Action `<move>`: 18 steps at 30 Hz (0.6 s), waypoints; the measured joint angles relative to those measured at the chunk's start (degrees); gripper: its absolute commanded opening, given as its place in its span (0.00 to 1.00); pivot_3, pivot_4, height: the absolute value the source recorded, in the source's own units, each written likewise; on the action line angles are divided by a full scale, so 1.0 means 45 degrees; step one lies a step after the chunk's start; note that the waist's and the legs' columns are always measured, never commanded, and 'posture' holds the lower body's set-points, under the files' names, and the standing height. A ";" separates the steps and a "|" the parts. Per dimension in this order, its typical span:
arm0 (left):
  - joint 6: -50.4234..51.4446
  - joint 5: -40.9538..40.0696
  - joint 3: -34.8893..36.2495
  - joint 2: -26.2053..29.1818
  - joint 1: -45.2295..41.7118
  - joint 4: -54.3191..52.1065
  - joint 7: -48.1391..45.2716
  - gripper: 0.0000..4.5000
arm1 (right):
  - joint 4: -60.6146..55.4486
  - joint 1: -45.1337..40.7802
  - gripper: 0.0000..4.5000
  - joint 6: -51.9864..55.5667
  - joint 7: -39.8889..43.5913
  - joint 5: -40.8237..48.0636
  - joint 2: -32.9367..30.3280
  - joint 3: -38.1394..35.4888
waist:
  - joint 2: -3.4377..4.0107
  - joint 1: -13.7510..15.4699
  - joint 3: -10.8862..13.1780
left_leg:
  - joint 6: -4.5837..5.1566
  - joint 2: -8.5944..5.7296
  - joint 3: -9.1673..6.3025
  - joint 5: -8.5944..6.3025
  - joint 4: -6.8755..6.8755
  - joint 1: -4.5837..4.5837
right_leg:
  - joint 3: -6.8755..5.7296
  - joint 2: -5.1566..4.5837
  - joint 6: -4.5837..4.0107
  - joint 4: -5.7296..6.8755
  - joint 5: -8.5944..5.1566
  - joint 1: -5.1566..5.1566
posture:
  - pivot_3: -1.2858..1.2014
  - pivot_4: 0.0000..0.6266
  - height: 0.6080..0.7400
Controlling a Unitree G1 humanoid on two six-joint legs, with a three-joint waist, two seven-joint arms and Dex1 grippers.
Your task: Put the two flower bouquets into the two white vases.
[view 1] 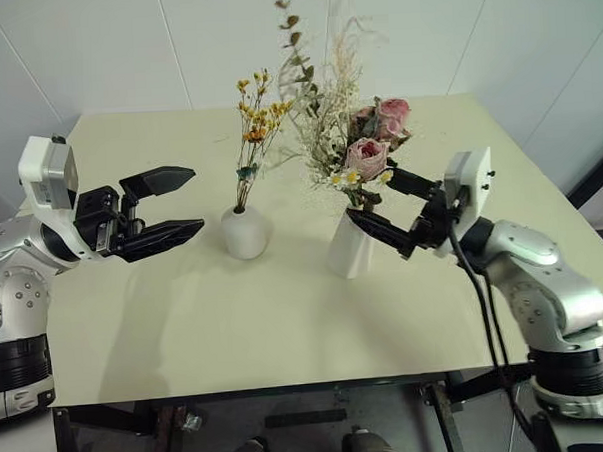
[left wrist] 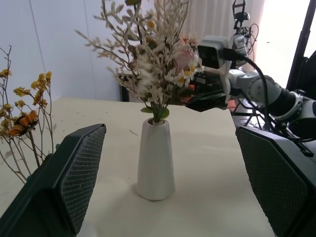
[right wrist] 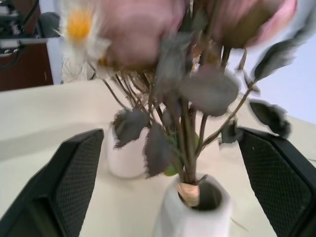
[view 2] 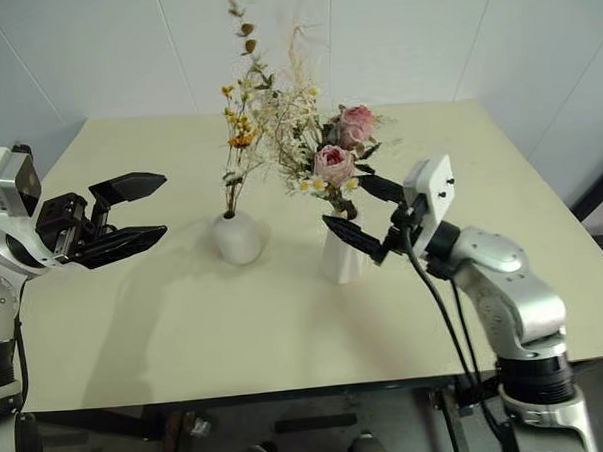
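Note:
The thin yellow-orange bouquet (view 1: 257,118) stands upright in the short round white vase (view 1: 246,231) near the table's middle. To its right, the fuller bouquet of pink roses and daisies (view 1: 368,153) stands with its stems (right wrist: 187,143) in the taller cone vase (view 1: 350,246). My right gripper (view 1: 383,204) is open at that vase's right side, level with its mouth. Its fingers (right wrist: 74,177) stand wide on either side of the stems without touching them. My left gripper (view 1: 175,203) hangs open over the table left of the round vase, holding nothing.
The pale table (view 1: 286,327) carries just the two vases, with bare surface in front and to both sides. A white wall stands behind the far edge. In the left wrist view, equipment and cables (left wrist: 242,19) sit beyond the table.

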 measured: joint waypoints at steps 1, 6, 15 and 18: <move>-0.0065 0.0015 0.0018 -0.0001 0.0011 0.0016 -0.0013 1.00 | -0.0251 0.0261 1.00 0.0318 0.0313 0.0277 -0.0595 -0.0246 | 0.0000 0.0024 0.0000 | 0.0003 0.0000 -0.0001 -0.0002 -0.0001 0.0000 | 0.0000 0.0001 0.0000 -0.0006 -0.0001 0.0001 | 0.52 0.24 1.00; -0.0467 0.0097 0.0338 0.0110 0.0367 0.0161 -0.0278 1.00 | -0.0784 0.1580 1.00 0.1338 0.1390 0.1043 -0.2886 -0.1677 | -0.0001 0.0078 0.0000 | 0.0011 0.0000 0.0005 -0.0007 0.0001 0.0000 | 0.0002 -0.0001 -0.0003 -0.0021 -0.0002 0.0006 | 0.52 0.24 1.00; -0.0848 0.0183 0.0682 0.0247 0.0826 0.0487 -0.0465 1.00 | 0.0858 0.2443 1.00 0.0806 0.3040 0.0427 -0.4763 -0.2818 | -0.0002 0.0168 0.0001 | 0.0013 0.0001 0.0009 -0.0008 0.0019 0.0009 | 0.0003 -0.0001 -0.0016 -0.0019 0.0004 0.0013 | 0.52 0.24 1.00; -0.1342 0.0533 0.0681 0.0381 0.0842 0.0977 -0.0779 1.00 | 0.0728 0.2862 1.00 0.0810 0.3174 0.0392 -0.4802 -0.3143 | -0.0002 0.0185 0.0001 | 0.0012 0.0004 0.0006 -0.0008 0.0009 0.0009 | 0.0002 0.0005 -0.0021 -0.0018 0.0001 0.0008 | 0.52 0.24 1.00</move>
